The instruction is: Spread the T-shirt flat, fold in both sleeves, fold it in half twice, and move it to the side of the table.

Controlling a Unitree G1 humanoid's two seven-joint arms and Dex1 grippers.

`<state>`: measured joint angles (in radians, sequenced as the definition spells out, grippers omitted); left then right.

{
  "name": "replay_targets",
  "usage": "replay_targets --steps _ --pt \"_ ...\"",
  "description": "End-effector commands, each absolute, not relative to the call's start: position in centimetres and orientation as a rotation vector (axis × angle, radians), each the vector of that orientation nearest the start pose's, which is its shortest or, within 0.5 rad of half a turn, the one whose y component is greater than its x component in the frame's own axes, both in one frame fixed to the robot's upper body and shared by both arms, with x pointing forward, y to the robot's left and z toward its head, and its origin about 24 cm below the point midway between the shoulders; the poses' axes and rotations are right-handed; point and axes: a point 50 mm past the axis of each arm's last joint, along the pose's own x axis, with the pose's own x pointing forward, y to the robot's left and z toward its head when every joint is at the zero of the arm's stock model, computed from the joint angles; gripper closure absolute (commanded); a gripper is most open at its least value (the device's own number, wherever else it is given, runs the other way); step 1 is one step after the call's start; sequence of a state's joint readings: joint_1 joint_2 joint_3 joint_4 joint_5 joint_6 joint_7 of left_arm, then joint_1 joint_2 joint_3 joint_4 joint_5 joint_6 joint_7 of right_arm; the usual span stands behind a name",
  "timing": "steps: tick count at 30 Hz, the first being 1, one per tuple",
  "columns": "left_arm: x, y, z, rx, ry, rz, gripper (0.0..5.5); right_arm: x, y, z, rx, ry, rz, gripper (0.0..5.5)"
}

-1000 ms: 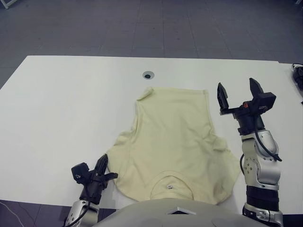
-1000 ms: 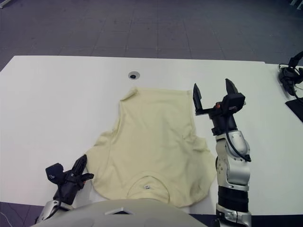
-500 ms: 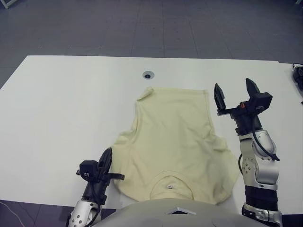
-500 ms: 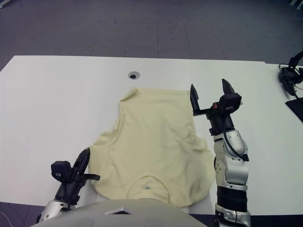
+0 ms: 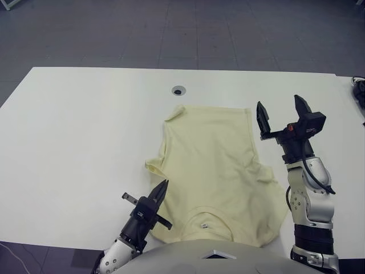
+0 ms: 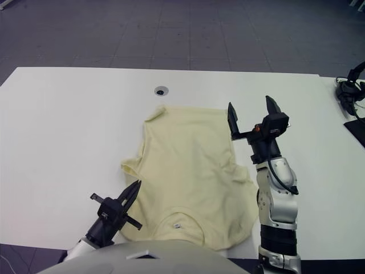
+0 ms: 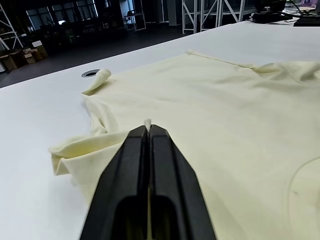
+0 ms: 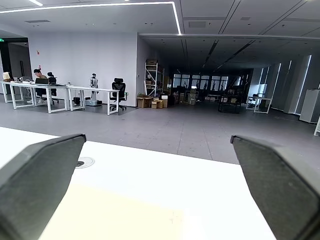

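Note:
A pale yellow T-shirt (image 5: 217, 165) lies on the white table (image 5: 74, 125), collar toward me and hem at the far side. My left gripper (image 5: 162, 188) is low over the shirt's near left part, shut on a pinch of its fabric; a tip of cloth pokes out between the fingers (image 7: 165, 165). The left sleeve is pulled inward and bunches in a fold (image 5: 154, 165). My right gripper (image 5: 279, 104) hangs open above the table just right of the shirt's far right corner, holding nothing.
A round cable hole (image 5: 179, 90) sits in the table just beyond the hem. Black cables and gear (image 6: 348, 91) lie at the table's right edge. Bare table stretches wide to the left of the shirt.
My left gripper has swung from the table's near left edge rightward onto the shirt, dragging the left sleeve inward. The right gripper drifted slightly left and stays open.

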<state>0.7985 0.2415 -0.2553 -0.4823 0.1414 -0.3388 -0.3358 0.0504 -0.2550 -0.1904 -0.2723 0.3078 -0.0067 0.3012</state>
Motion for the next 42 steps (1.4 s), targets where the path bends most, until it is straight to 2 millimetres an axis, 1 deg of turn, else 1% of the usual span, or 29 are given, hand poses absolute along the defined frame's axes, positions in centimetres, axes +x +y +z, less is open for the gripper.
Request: replay_targets --steps 1,7,12,16,19,29,35,36,37,42 --pt "8.3 12.0 3.9 0.265 0.034 -0.633 5.48 23.6 -21.3 11.1 -0.017 -0.274 0.186 0.1" --pt "7.6 11.2 3.6 0.327 0.023 -0.761 5.48 23.7 -21.3 11.0 -0.02 -0.267 0.194 0.1" --pt "7.5 11.2 3.3 0.356 0.029 -0.8 5.48 23.7 -21.3 11.0 -0.02 -0.267 0.195 0.1" --pt "7.7 11.4 2.8 0.411 0.034 -0.802 5.48 23.6 -21.3 10.9 -0.018 -0.265 0.195 0.1" --pt "7.7 11.3 2.7 0.407 0.037 -0.805 5.48 23.7 -21.3 10.9 -0.018 -0.263 0.197 0.1" --pt "7.9 11.4 3.2 0.414 0.005 -0.796 5.48 23.4 -21.1 10.7 -0.022 -0.261 0.207 0.1" --pt "7.8 11.3 3.2 0.375 0.027 -0.826 4.6 23.3 -21.1 10.6 -0.003 -0.255 0.23 0.1" --pt "7.8 11.3 3.1 0.369 0.032 -0.827 4.34 23.2 -21.1 10.6 -0.003 -0.255 0.231 0.1" --pt "7.7 11.3 3.1 0.36 0.041 -0.828 4.23 23.2 -21.1 10.6 -0.003 -0.254 0.232 0.1" --pt "7.8 11.4 3.1 0.354 0.054 -0.829 3.36 23.2 -21.2 10.5 -0.003 -0.249 0.229 0.1"
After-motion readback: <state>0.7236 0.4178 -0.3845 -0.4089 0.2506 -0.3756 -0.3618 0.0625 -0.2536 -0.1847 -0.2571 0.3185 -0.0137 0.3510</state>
